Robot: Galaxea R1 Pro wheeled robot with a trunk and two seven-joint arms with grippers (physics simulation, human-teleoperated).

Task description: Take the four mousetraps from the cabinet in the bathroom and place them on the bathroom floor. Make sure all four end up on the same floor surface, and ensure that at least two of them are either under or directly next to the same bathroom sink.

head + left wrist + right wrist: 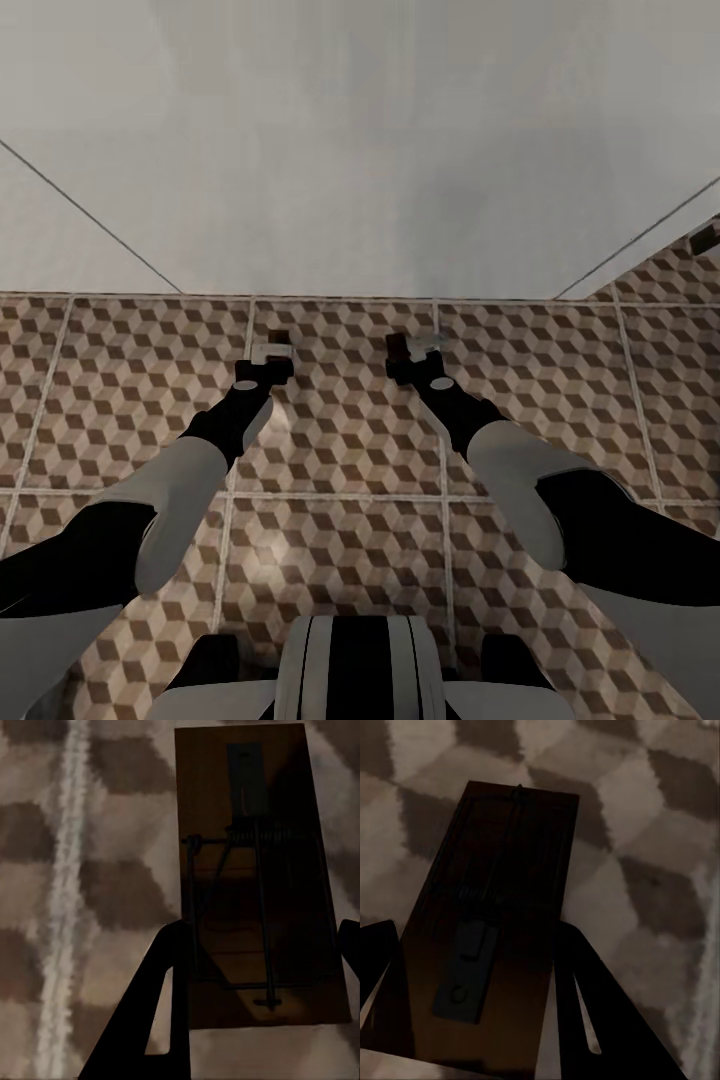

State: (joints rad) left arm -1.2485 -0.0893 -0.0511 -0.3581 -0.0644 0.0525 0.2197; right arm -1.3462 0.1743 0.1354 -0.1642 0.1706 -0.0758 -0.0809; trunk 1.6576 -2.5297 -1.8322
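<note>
Head view: high, looking forward and down over both arms to the floor (340, 450) and wall. Wrist views: close above that floor, each along its fingers at a held mousetrap (255, 877).

mousetrap A (259, 881): brown board, wire, gripped above bathroom floor (340, 450); mousetrap B (491, 937): likewise

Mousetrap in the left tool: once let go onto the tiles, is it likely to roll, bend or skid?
The mousetrap is a flat rectangular wooden board, so it should stay rigid and land flat rather than roll. Its wire spring sits low, so tipping seems unlikely. The bathroom floor looks smooth, so it might slide a little if nudged. The left tool grips its edges.
</note>
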